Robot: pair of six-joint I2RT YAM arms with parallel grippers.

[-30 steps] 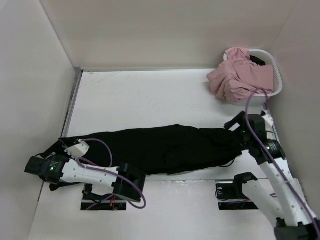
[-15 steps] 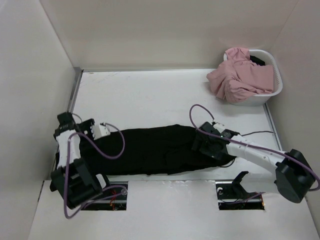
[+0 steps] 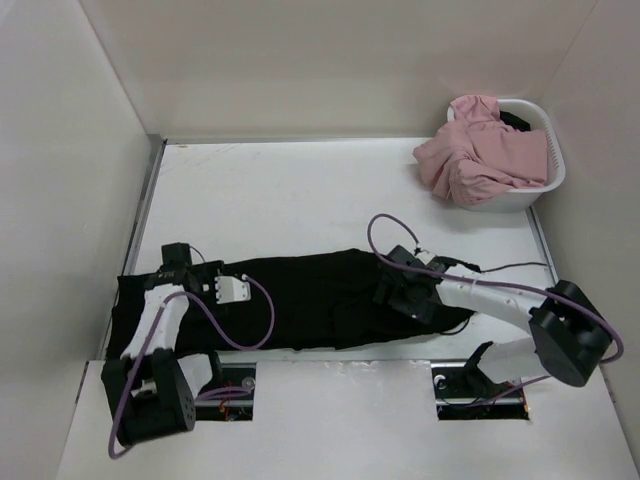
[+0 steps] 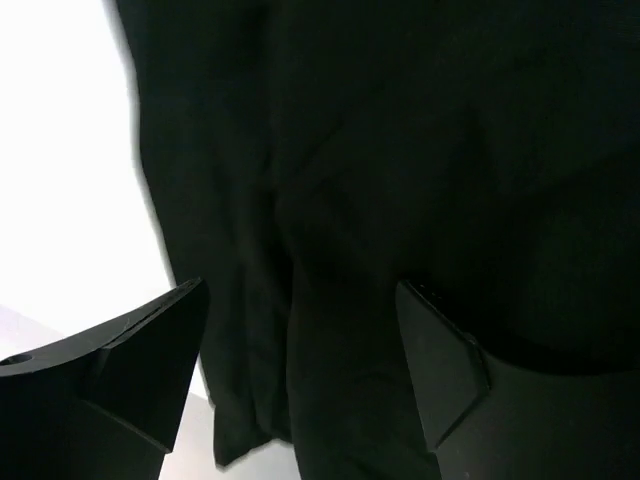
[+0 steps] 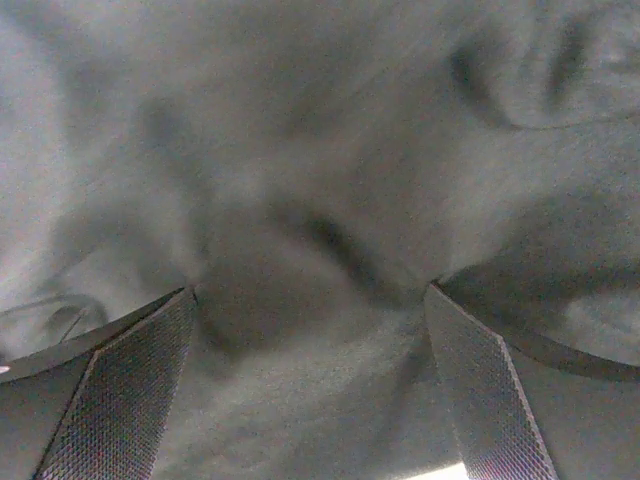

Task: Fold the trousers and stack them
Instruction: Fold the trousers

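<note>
Black trousers (image 3: 310,298) lie flat and stretched left to right across the near part of the white table. My left gripper (image 3: 174,262) hovers over their left end, open; in the left wrist view (image 4: 300,290) black cloth (image 4: 400,150) fills the space between and beyond the fingers, with a cloth edge and white table at the left. My right gripper (image 3: 393,286) is low over the right part of the trousers, open; in the right wrist view (image 5: 310,292) wrinkled dark cloth (image 5: 320,150) fills the whole picture.
A white laundry basket (image 3: 553,178) at the back right holds crumpled pink clothes (image 3: 475,150) that spill over its left rim. White walls close in the table (image 3: 290,190) at the left, back and right.
The left gripper has swung from the near left corner onto the trousers' left end. The right gripper has come down from the right edge and moved left over the trousers.
</note>
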